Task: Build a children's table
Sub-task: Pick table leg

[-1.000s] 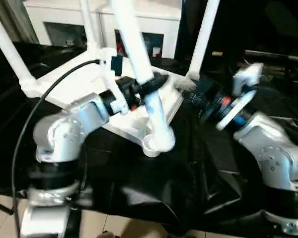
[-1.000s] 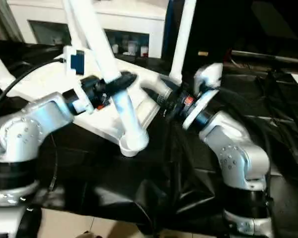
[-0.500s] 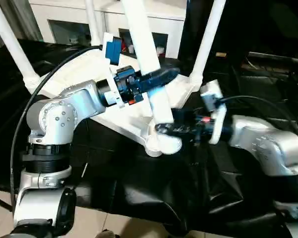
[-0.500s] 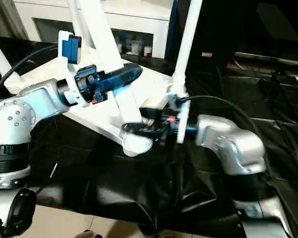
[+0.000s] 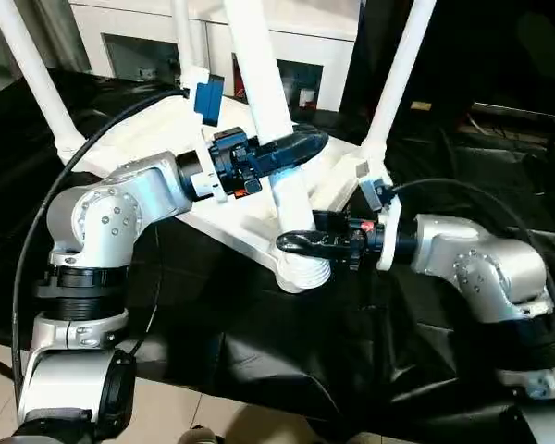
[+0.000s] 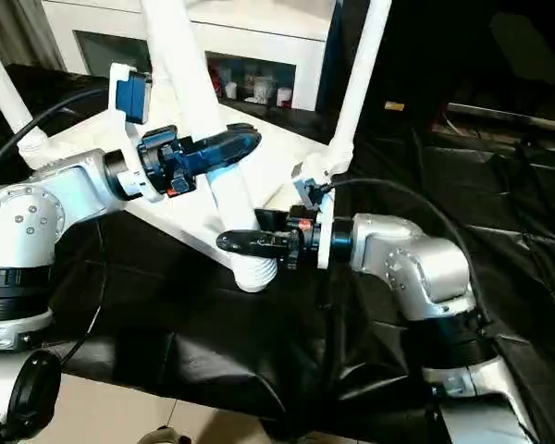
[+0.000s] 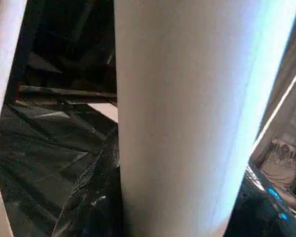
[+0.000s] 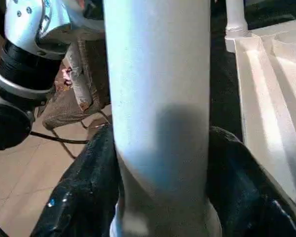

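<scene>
Left gripper (image 5: 291,148) clamped mid-way on the near table leg (image 5: 264,102); right gripper (image 5: 301,242) closed around its base, just above the upturned tabletop's (image 5: 166,125) corner socket (image 5: 301,273).

Lighting is harsh and uneven. The white table leg (image 5: 264,88) and upturned tabletop (image 6: 79,139) are close to overexposed, and the black cloth (image 5: 287,361) on the bench shows glossy highlights along its folds. In both wrist views the leg is soft-focused with a bluish edge; a shadow falls across its lower part in the right wrist view.
</scene>
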Controlling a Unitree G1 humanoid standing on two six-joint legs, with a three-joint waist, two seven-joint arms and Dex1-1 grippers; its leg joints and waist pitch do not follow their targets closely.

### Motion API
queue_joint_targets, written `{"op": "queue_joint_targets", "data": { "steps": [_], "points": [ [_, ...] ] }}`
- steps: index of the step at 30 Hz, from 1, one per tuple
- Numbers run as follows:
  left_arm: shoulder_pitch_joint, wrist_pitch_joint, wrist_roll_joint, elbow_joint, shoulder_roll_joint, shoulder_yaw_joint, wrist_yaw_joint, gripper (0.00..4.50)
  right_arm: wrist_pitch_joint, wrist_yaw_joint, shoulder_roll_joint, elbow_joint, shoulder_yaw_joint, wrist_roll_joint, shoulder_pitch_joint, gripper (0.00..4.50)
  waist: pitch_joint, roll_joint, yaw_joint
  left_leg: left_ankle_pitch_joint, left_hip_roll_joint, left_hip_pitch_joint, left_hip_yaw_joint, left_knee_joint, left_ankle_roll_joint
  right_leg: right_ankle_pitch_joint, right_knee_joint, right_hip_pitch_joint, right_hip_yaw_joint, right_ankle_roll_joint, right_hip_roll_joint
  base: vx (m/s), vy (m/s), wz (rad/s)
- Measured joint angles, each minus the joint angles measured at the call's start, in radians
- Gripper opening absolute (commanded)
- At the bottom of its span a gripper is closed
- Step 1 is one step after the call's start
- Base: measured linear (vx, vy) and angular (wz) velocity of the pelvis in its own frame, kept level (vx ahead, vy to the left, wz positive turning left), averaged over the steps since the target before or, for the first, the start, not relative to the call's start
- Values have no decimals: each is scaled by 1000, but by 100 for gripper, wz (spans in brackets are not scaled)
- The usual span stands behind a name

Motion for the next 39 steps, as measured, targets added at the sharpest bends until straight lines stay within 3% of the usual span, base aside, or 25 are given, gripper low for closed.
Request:
{"op": "queue_joint_targets", "data": {
  "steps": [2,3,6,11,18,20,25,36,39],
  "points": [
    [-1,-1,7,11,-12,0,24,185,-14,-10,1,-11,5,-12,6,219,0,0,0,0,0,0,0,0,0,0,1,0,0,0,0,0,0,0],
    [-2,6,6,21,-20,6,40,241,-18,-17,1,-11,5,-15,8,209,0,0,0,0,0,0,0,1,0,0,1,0,0,0,0,0,0,0],
    [-3,-11,39,32,-39,5,112,261,-47,-115,52,-13,2,-52,29,195,0,-1,-2,0,0,0,0,1,-1,0,1,0,0,0,0,0,0,0],
    [7,-109,184,19,-95,-24,305,302,-136,-325,141,-12,-16,-151,42,191,0,0,-4,0,0,0,-1,1,-1,0,1,0,0,0,0,0,0,0],
    [59,-107,205,-33,-191,4,486,302,-253,-556,239,11,-2,-295,43,190,0,0,-6,0,0,0,-1,0,-1,0,0,-1,0,0,0,0,0,0],
    [59,-107,205,-33,-201,17,507,268,-270,-572,244,26,15,-320,43,190,0,0,-6,0,0,0,-1,0,-1,0,0,-1,0,1,0,0,0,0],
    [55,-126,212,-32,-223,23,540,222,-302,-598,264,36,36,-358,43,190,0,0,-6,0,0,-1,-1,0,-1,0,0,-1,0,1,0,0,0,0],
    [52,-128,211,-31,-235,58,583,195,-362,-624,284,63,50,-392,37,190,0,0,-7,0,0,-1,-1,0,-1,0,0,-1,0,1,0,0,0,0],
    [48,-128,207,-31,-222,55,569,193,-375,-616,285,66,46,-386,35,260,0,0,-8,0,0,0,-1,0,-1,0,0,-1,0,1,0,0,0,0]
  ]
}}
